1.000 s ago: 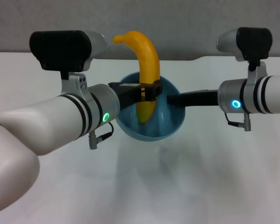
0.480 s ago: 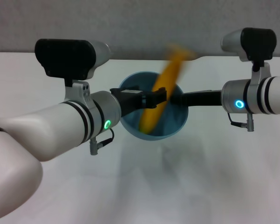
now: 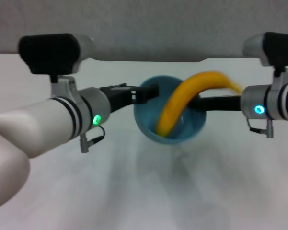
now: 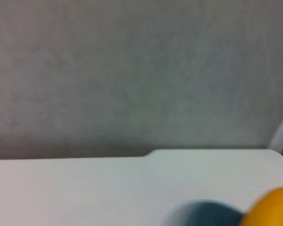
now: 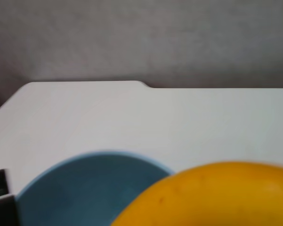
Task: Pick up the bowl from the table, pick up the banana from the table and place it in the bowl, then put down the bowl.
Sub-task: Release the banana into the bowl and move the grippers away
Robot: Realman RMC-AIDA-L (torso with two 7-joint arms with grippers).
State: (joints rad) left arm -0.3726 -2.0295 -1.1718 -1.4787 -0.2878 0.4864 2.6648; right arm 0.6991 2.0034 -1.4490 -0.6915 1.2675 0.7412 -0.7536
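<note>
At the right rim of the bowl, my right end effector holds the bowl above the bench; its grip point is hidden behind the banana. Left end effector sits at the opposite rim, apart from the banana; aperture: cannot tell. Banana leans in the bowl, lower end on the bottom, upper end overhanging the right rim. Judgement: placement step looks done; lowering the bowl remains. Next move calls for a slow, level descent, since the leaning banana could tip out. Bench is plain white, notched far edge, grey wall behind.
</note>
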